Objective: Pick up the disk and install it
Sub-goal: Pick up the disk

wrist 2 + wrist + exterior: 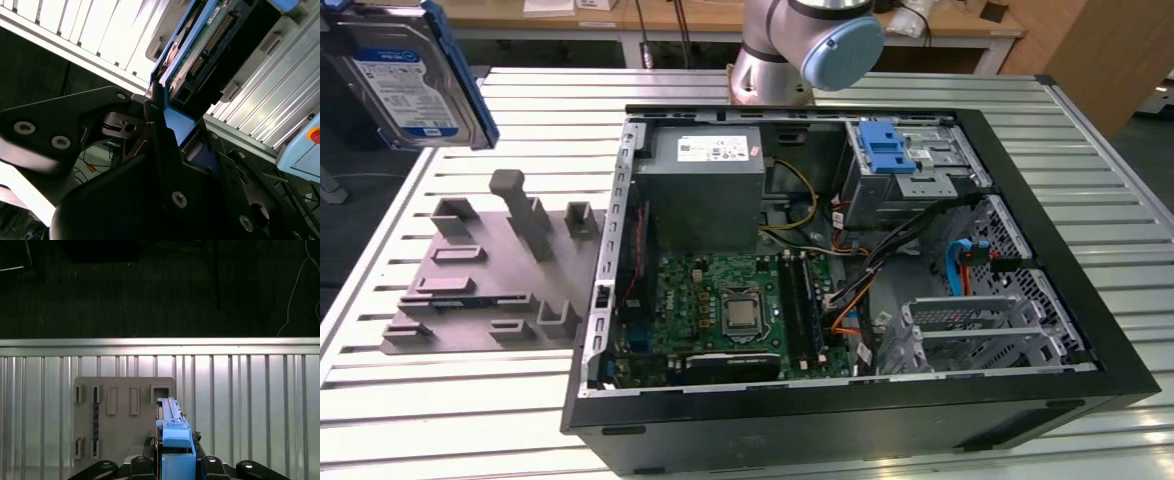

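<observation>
The gripper (176, 461) is clamped on the disk (172, 432), one finger to each side of its near end, with the blue carrier filling the gap between them. In the exterior view the disk (403, 78) hangs in the air at the upper left, label facing the camera and slightly tilted. It is clear of the table (440, 425), above and beyond the grey holder (480, 285), and well apart from the open case (1107, 335). The first wrist view looks down along the disk's edge onto the holder (120, 415), whose slots lie just beside the disk's line. The cage (907, 175) inside the case, with its blue latch, looks like the likely seat, and the disk is nowhere near it, so the pick looks done and the install not yet. I judge the disk to be dense and rigid, heavy for its size, with smooth metal faces that could slide under a light squeeze. It would also take a knock badly. The carrier is plastic and probably gives a little. The best hold is on the carrier's sides or the metal body (never the green board or the connector (216, 31), both bare in the second wrist view).
</observation>
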Action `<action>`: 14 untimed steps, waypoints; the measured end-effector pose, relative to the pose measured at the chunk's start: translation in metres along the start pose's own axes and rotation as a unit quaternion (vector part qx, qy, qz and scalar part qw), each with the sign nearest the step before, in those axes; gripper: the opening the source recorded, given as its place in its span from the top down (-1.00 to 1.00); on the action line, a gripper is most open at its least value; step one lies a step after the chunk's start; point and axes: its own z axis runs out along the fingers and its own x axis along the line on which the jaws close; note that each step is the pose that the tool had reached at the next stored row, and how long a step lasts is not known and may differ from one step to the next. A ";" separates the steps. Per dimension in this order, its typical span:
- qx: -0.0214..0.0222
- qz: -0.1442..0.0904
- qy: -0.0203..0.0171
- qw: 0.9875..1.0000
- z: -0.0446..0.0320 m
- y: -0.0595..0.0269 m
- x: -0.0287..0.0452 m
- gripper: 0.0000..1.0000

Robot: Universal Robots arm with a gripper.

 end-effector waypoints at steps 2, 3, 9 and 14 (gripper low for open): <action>0.000 0.000 0.000 1.000 -0.0014 0.0000 0.0000 0.27; 0.000 0.000 0.000 1.000 -0.0020 0.0000 -0.0001 0.27; 0.000 0.000 0.000 1.000 -0.0060 0.0001 -0.0003 0.27; 0.000 0.000 0.000 1.000 -0.0090 0.0002 -0.0005 0.27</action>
